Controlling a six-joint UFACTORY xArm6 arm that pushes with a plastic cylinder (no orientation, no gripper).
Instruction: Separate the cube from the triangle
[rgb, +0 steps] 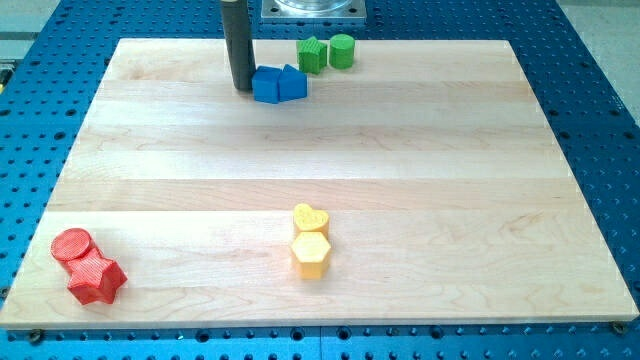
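Note:
A blue cube (266, 85) and a blue triangle-like block (292, 83) sit touching each other near the view's top, centre-left on the wooden board (320, 180). The cube is on the left, the triangle on the right. My tip (243, 89) stands just left of the blue cube, at or very near its left side.
A green star-like block (313, 54) and a green cylinder (342, 50) sit together at the top edge, right of the rod. A yellow heart (311, 219) and a yellow hexagon (311, 253) touch at the bottom centre. A red cylinder (72, 244) and a red star (96, 279) lie at the bottom left.

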